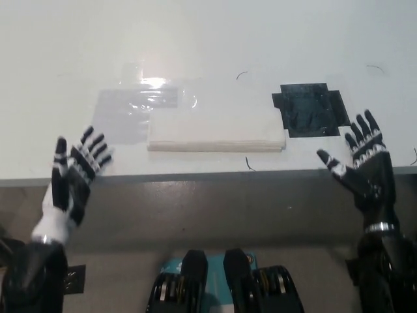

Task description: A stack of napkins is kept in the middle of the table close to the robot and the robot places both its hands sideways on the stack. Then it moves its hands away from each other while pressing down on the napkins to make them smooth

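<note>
White table (215, 45), napkin stack (216, 128) untouched; left hand (73, 180), right hand (363, 168) splayed wide, empty.

Two dark, jointed robot hands on black arms.
The left hand (73, 177) is seen as black with white finger segments above a white wrist cuff; the right hand (365, 166) is black, marked with small white segments and a silver wrist ring.

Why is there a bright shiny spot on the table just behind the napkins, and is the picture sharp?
Head view: the shine is light glaring off a clear plastic sheet lying flat beside the stack of napkins; the white table looks washed out, so the napkins barely stand out. Both open robot hands, left and right, look slightly soft at the near edge.
</note>
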Controlling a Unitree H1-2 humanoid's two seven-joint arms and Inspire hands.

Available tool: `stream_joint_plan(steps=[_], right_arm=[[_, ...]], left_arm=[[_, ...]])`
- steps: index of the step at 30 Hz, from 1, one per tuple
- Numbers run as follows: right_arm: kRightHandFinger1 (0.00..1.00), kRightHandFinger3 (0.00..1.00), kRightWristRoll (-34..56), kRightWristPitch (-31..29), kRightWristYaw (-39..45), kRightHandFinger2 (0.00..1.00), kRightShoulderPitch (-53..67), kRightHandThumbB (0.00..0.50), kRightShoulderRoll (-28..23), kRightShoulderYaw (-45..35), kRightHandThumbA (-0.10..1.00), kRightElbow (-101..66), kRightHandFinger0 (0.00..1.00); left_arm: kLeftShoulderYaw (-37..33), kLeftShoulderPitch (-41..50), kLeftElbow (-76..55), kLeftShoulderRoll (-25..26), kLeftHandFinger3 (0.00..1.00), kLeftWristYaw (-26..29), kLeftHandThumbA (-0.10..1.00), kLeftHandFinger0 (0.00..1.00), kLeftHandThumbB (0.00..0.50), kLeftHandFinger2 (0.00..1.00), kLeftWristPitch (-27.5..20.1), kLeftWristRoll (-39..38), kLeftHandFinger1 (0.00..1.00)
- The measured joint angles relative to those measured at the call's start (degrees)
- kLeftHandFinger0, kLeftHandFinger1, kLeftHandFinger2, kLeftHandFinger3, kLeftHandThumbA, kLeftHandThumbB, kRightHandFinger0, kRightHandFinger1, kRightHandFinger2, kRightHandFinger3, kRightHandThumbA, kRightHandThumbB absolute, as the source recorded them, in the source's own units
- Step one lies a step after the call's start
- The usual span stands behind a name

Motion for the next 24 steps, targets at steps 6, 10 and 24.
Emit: stream_joint_plan(steps=[6, 10, 24], right_arm=[[1.0, 1.0, -1.12, 0.41, 0.01, 1.0, 9.77, 0.245, 1.6, 2.92, 1.0, -12.94, 1.0], [1.0, 1.0, -2.38, 0.41, 0.04, 1.0, 14.91, 0.216, 2.29, 5.09, 1.0, -20.9, 1.0], [1.0, 1.0, -9.73, -2.5, 0.64, 1.0, 22.79, 0.188, 2.73, 13.14, 1.0, -33.58, 1.0]], left_arm=[[-1.87, 8.98, -9.42, -0.97, 1.0, -0.01, 1.0, 1.0, 0.394, 1.0, -0.11, 0.91, 1.0], [-2.96, 14.69, -16.36, -1.15, 1.0, -0.07, 1.0, 1.0, 0.356, 1.0, -0.33, 1.63, 1.0], [-6.85, 23.32, -22.71, -0.72, 1.0, -1.13, 1.0, 1.0, 0.22, 1.0, -7.93, 6.27, 1.0]])
